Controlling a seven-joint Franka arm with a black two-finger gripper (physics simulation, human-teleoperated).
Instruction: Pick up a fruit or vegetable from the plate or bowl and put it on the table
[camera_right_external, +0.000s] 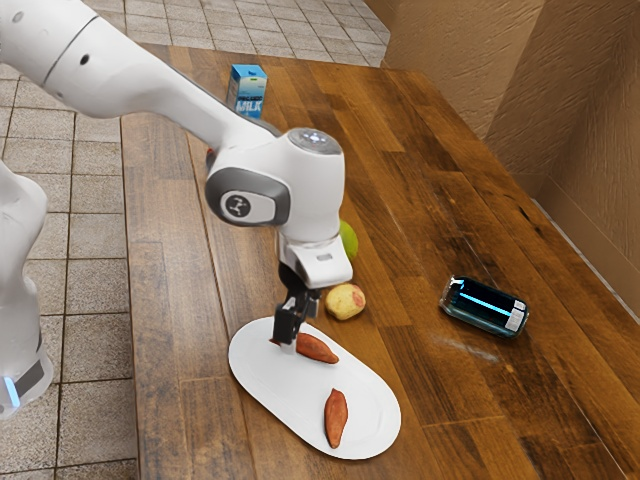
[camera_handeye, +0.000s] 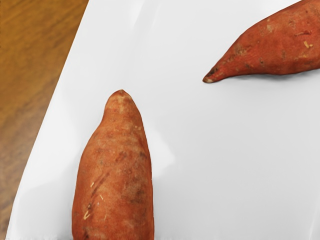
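1. Reaching down over the wooden table (camera_right_external: 410, 380), with the black gripper (camera_right_external: 292, 331) low at one end of the oval white plate (camera_right_external: 262, 397).
2. Impossible to tell, from the exterior view, open from closed at the gripper, or to confirm a grip on anything.
3. Showing the first sweet potato (camera_right_external: 318, 348) on the plate, partly behind the gripper in the exterior view and close under it in the wrist view.
4. Showing the second sweet potato (camera_right_external: 336, 418) also on the plate, apart from the first, with a tapered tip pointing toward the gripper's end of the plate.
5. Pictured just beyond the plate's rim with a yellow-and-red round item (camera_right_external: 345, 301) and, partly behind the arm (camera_right_external: 262, 190), a green round item (camera_right_external: 348, 242).
6. Captured farther off with a blue-and-white milk carton (camera_right_external: 248, 91) standing upright and, well apart, a dark bottle (camera_right_external: 485, 308) lying on its side.
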